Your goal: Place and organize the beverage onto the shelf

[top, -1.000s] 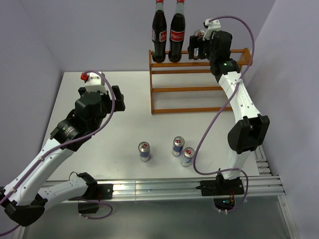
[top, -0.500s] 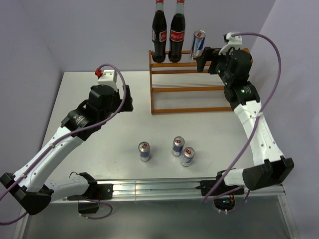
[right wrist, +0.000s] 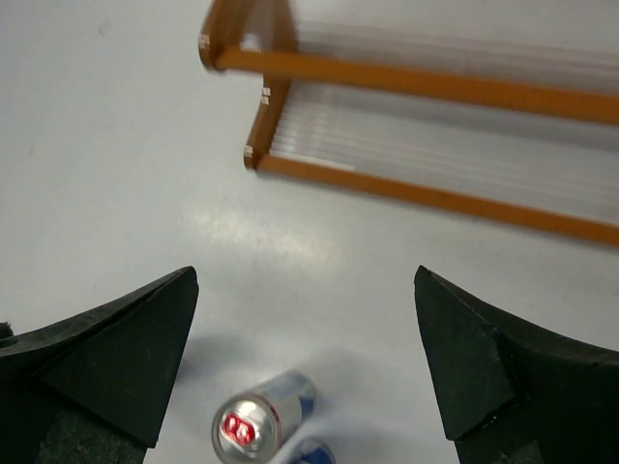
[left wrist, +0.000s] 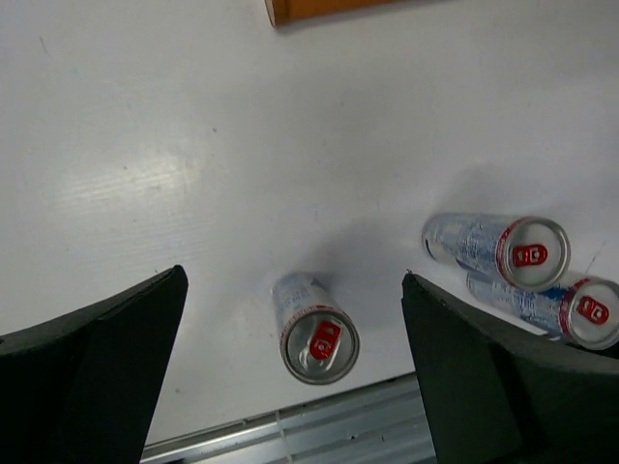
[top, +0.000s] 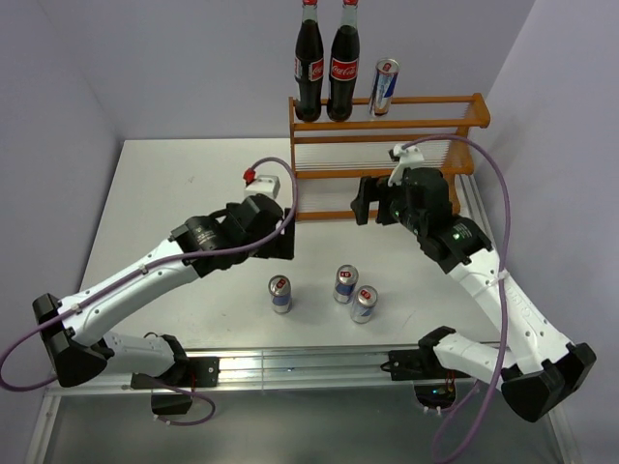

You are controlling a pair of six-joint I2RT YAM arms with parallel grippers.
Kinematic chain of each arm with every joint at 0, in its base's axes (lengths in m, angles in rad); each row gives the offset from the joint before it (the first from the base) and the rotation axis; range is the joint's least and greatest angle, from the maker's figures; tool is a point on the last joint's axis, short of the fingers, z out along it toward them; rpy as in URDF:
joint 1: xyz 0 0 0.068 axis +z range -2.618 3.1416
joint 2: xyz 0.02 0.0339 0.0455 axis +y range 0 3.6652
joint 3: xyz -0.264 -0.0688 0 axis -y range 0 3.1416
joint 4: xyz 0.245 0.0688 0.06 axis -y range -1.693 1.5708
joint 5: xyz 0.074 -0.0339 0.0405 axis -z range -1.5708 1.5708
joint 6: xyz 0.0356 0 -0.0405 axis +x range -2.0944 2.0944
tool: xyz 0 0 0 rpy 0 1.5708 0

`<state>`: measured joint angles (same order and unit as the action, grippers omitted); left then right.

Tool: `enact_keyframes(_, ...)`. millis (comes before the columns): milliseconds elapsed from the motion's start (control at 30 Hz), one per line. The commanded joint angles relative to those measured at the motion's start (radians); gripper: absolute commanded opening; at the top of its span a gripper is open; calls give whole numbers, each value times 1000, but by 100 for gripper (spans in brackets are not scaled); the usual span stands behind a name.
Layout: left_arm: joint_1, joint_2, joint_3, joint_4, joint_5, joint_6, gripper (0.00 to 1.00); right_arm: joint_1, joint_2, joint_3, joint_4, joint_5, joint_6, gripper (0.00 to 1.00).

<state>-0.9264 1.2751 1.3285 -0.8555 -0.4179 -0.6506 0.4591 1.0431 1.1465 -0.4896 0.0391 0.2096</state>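
Note:
Two cola bottles (top: pixel 308 60) (top: pixel 343 60) and one blue-and-silver can (top: pixel 384 87) stand on the top tier of the wooden shelf (top: pixel 387 174). Three cans stand on the table: a left one (top: pixel 280 294), a middle one (top: pixel 345 284) and a right one (top: pixel 365 304). My left gripper (top: pixel 280 242) is open and empty above the left can (left wrist: pixel 314 331), and the other two cans (left wrist: pixel 508 248) (left wrist: pixel 573 311) show at the right of its view. My right gripper (top: pixel 375 205) is open and empty in front of the shelf (right wrist: pixel 435 135).
The white table (top: pixel 174 193) has a metal rail (top: pixel 319 362) along its near edge, close to the cans. Purple cables loop from both arms. Grey walls stand behind the shelf and at both sides.
The right gripper moved away from the can on the top tier and came down in front of the shelf. The left arm swung right and nearer, over the left can.

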Motion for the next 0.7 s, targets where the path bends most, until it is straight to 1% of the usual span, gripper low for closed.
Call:
enact_keyframes(0,-54,9,23,-69,-36,-101,100,32,-67,-53,-27,21,27,100)
enact_keyframes(200,-135,32,-17,-97,-27,-161,99,46,-138,-132,-26,-16,27,100)
enact_keyframes(333,-175,32,-84,-79,-12,-187,98,50,-170,-159,-26,-34,21,100)
enact_keyframes(500,-177,32,-153,-54,7,-196,94,61,-189,-168,-37,-68,10,100)
enact_keyframes(600,-177,43,-170,-27,22,-189,91,61,-201,-174,-30,-73,7,100)
enact_keyframes(667,-177,56,-173,-16,27,-179,86,62,-203,-182,-24,-87,8,100)
